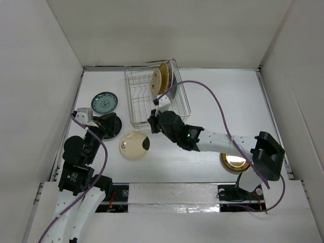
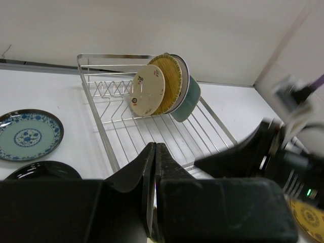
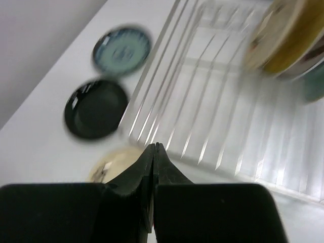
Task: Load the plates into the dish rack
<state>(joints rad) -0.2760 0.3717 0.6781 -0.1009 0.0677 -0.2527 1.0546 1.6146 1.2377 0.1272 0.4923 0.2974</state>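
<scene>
Cream with a dark patch on one edge, the plate [image 1: 133, 147] nearest both arms lies flat on the table [image 1: 217, 101], just off the near left corner of the dish rack [image 1: 128, 91]. The right tool [image 1: 152, 124] has its fingers pressed together on nothing. It hangs at that same corner, so this plate sits just beside it, toward the robot and to the left. In the blurred right wrist view the plate peeks out low and left of the fingertips, with the rack's empty wires straight ahead.

The left tool [image 2: 154, 152] is likewise closed and empty. It hovers over the black plate [image 1: 117, 127], which is partly hidden beneath it. The blue-patterned plate [image 1: 104, 102] lies just beyond that, beside the rack's left wall. A gold-rimmed plate [image 1: 234, 162] rests well apart from the others, under the right arm near its base.

Four plates already stand on edge in the rack's far right corner: a cream plate [image 2: 148, 92] in front, a woven yellow plate [image 2: 172, 81] behind it, then a dark-rimmed one and a pale green one [image 2: 188, 101] at the back. The tines nearer the robot are free.

Either arm looks able to reach the cream plate, but the right tool is closer to it and to the open slots. The left tool is better placed for the black plate. A plate lying flat probably has to be caught by its rim and tipped upright before it can slide between the tines.
</scene>
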